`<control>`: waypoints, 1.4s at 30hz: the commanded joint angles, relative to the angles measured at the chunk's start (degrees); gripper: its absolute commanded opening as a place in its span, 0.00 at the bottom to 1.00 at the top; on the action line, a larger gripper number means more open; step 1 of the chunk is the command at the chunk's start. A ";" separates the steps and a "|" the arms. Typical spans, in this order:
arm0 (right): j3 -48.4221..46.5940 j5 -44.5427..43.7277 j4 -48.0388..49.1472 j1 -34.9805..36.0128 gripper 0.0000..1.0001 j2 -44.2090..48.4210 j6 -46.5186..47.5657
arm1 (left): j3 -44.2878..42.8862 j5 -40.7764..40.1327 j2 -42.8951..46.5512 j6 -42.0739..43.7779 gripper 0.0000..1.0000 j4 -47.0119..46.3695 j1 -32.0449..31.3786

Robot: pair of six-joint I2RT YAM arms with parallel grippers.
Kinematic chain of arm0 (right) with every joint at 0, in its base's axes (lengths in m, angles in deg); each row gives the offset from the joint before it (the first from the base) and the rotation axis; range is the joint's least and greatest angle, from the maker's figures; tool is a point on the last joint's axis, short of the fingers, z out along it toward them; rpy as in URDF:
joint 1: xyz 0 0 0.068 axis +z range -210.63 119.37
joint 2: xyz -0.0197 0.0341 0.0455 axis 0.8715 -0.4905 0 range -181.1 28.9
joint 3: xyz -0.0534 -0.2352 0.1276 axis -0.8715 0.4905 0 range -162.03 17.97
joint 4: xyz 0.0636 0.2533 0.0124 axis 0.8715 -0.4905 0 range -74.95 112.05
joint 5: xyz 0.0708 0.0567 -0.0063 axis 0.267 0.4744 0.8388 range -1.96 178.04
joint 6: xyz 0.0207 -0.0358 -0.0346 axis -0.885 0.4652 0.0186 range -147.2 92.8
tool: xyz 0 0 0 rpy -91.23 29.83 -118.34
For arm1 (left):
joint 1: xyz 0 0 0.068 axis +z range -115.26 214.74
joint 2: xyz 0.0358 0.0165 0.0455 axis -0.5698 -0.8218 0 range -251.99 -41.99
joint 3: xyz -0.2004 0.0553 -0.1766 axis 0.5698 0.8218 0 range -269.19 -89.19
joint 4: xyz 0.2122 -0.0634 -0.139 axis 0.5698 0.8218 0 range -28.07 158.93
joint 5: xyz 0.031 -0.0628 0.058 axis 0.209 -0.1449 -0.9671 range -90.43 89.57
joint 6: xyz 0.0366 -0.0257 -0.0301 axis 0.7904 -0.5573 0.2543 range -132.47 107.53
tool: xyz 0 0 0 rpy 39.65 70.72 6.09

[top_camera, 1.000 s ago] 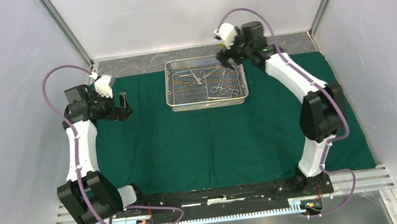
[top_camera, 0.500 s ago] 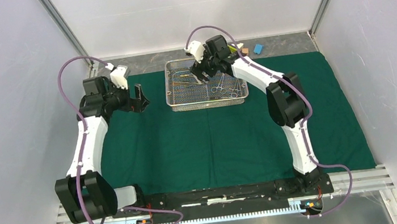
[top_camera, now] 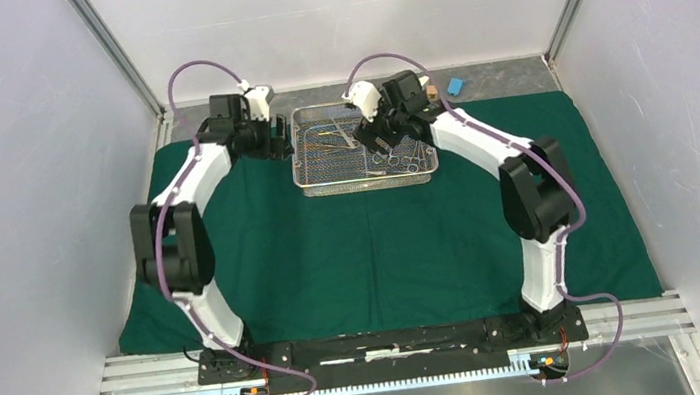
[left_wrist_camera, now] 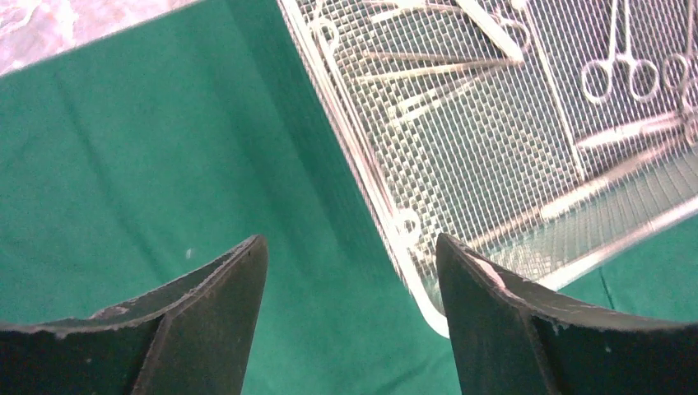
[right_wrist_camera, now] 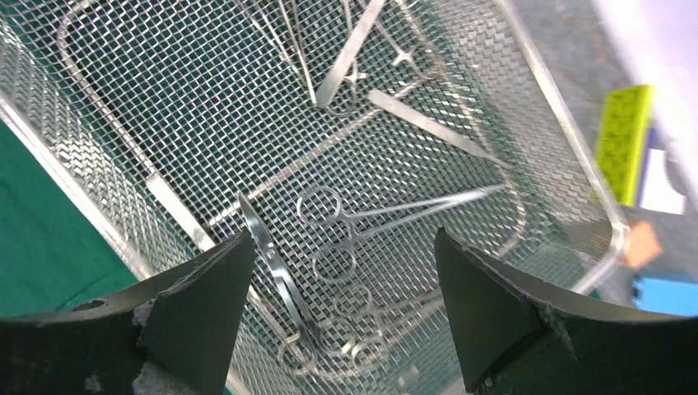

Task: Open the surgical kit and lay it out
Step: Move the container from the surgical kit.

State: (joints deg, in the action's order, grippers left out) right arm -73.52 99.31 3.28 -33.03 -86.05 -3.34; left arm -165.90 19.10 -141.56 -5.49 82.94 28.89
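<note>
On the far middle of the green cloth [top_camera: 383, 254] sits the silver wire tray [top_camera: 365, 185], with steel clamps [right_wrist_camera: 366, 216] flat inside. My left gripper [left_wrist_camera: 350, 247] is wide open at its left rim, and my right gripper [right_wrist_camera: 342, 239] is wide open above the clamps. Bare cloth lies on both sides.

The cloth [top_camera: 383, 254] is matt — the tray [top_camera: 364, 183] shiny metal mesh

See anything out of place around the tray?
A yellow-green block, a brown block and a blue block sit beyond the mesh tray, off the green cloth. Clamps lie crossed in it; none spilled.
</note>
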 commanded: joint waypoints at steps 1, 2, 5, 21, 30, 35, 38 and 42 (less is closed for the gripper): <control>2.16 -0.84 -1.11 -1.63 0.88 10.72 2.02 | -11.70 -2.55 -10.05 -6.40 0.78 -0.07 -2.16; 3.09 -0.81 -1.91 -2.10 0.88 11.73 2.30 | -13.70 -2.45 -12.45 -6.38 0.76 0.67 -2.68; 7.37 -0.54 -2.51 -3.94 0.88 15.95 2.89 | -17.59 -3.72 -16.98 -9.05 0.70 2.53 -4.10; 20.82 3.54 -1.75 -13.84 0.88 25.27 3.43 | -21.73 -3.93 -22.59 -13.53 0.11 4.44 -4.73; 23.74 2.61 -1.07 -15.60 0.89 27.27 4.00 | -20.10 -6.04 -17.45 -11.82 0.02 9.14 1.90; 24.24 2.05 -1.13 -15.70 0.89 27.51 4.26 | -17.79 -3.87 -15.90 -14.36 0.02 8.78 9.77; 24.33 1.40 -1.52 -15.76 0.89 27.65 4.60 | -16.97 -3.14 -15.10 -13.75 0.02 8.48 12.77; 24.33 0.71 -2.22 -15.73 0.89 27.94 5.21 | -16.94 -3.53 -14.75 -9.38 0.02 8.89 14.69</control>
State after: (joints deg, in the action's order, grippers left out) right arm -49.47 101.02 0.51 -48.66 -60.29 0.77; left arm -182.47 13.04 -161.96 -15.54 90.79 41.79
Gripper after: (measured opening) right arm 0.889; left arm 0.181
